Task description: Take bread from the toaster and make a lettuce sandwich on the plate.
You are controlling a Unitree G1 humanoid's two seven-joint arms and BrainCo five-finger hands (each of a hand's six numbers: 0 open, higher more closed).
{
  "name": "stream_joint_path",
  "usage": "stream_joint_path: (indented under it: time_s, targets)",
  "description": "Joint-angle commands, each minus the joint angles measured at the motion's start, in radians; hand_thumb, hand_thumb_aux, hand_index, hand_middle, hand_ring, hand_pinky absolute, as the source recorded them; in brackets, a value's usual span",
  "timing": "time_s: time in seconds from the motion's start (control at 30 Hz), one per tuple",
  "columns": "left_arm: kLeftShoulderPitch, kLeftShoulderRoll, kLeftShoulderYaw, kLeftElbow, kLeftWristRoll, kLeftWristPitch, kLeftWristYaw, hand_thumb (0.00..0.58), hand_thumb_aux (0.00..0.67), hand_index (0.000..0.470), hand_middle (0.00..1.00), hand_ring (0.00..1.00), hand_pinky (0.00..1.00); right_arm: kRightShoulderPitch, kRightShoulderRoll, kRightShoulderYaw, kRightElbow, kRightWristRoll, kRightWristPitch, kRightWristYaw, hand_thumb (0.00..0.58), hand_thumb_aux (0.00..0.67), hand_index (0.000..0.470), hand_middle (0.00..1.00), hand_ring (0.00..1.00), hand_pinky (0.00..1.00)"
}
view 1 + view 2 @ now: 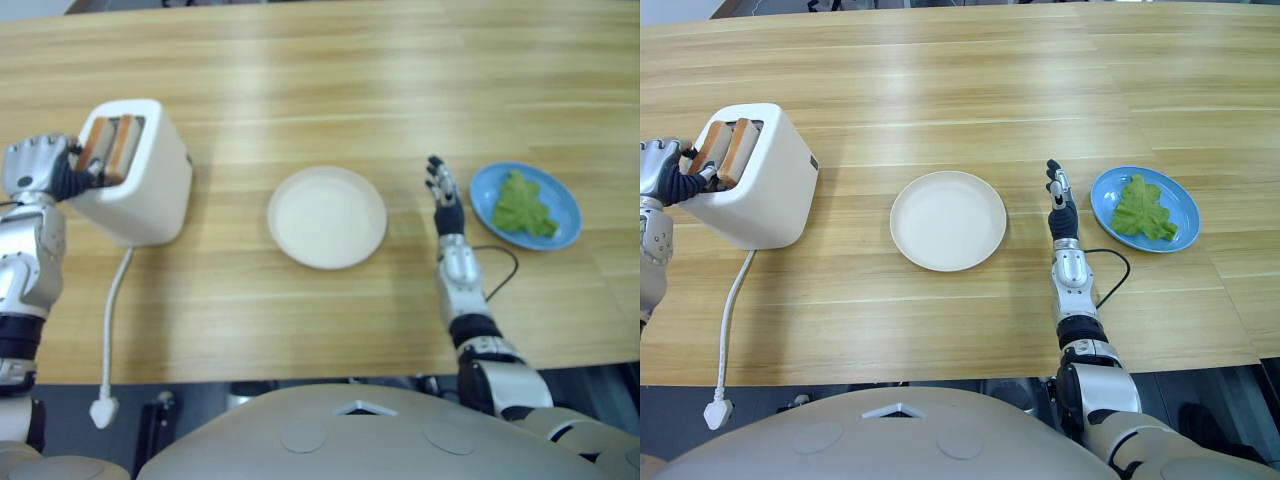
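Note:
A white toaster (140, 185) stands at the table's left with two brown bread slices (110, 147) upright in its slots. My left hand (40, 167) is at the toaster's left top edge, its fingers curled around the end of the left slice. An empty cream plate (327, 217) sits in the middle. To its right, my right hand (443, 195) is held well above the table with fingers straight and holds nothing. A green lettuce leaf (522, 205) lies on a small blue plate (570, 200) right of that hand.
The toaster's white cord (112, 300) trails toward the table's front edge and its plug (103, 410) hangs over it. A thin black cable (503, 268) loops beside my right wrist. The wooden table (330, 80) stretches bare behind the plates.

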Motion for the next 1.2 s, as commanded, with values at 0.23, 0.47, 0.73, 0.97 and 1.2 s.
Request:
stream_joint_path:
  time_s: [0.23,0.47,0.73,0.97,1.2]
  targets:
    - [0.016,-0.032,0.073,-0.055,-0.097,-0.049,0.024,0.58,0.67,0.46,1.0,1.0,1.0,0.01,-0.004,0.003,-0.01,0.005,0.018,0.002,0.0,0.0,0.0,0.0,0.0,0.0]
    - [0.013,-0.073,0.285,-0.119,-0.275,-0.182,0.099,0.58,0.67,0.46,1.0,1.0,1.0,0.01,-0.004,0.003,-0.006,0.004,0.021,0.003,0.0,0.0,0.0,0.0,0.0,0.0]
    - [0.03,-0.107,0.52,-0.252,-0.378,-0.362,0.199,0.58,0.67,0.46,1.0,1.0,1.0,0.01,-0.003,0.004,-0.004,0.003,0.024,0.003,0.0,0.0,0.0,0.0,0.0,0.0]
    - [-0.002,-0.192,0.557,-0.404,-0.57,-0.462,0.122,0.58,0.67,0.46,1.0,1.0,1.0,0.01,-0.001,0.005,-0.003,0.003,0.025,0.003,0.0,0.0,0.0,0.0,0.0,0.0]
    - [-0.085,-0.367,0.269,-0.442,-0.705,-0.4,-0.055,0.58,0.67,0.46,1.0,1.0,1.0,0.0,0.003,0.009,0.003,0.001,0.031,0.004,0.0,0.0,0.0,0.0,0.0,0.0]
